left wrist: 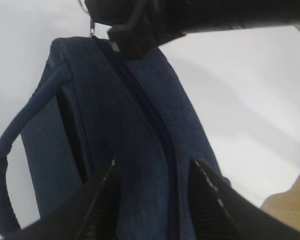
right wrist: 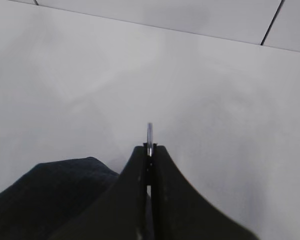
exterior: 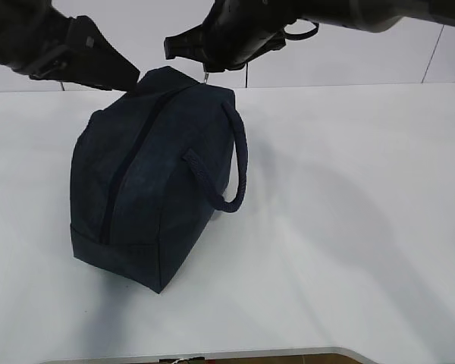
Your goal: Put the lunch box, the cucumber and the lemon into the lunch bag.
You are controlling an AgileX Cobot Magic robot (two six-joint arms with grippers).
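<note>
The dark navy lunch bag stands on the white table, left of centre, with its zipper running closed along the top. My right gripper is shut on the silver ring pull at the bag's far end; the pull also shows in the left wrist view. My left gripper is open, its fingers either side of the bag's top fabric by the zipper. In the exterior view it sits at the bag's far left top. The lunch box, cucumber and lemon are out of view.
A looped strap handle hangs on the bag's right side; another shows in the left wrist view. The table's front edge runs along the bottom. A pale wall stands behind the table.
</note>
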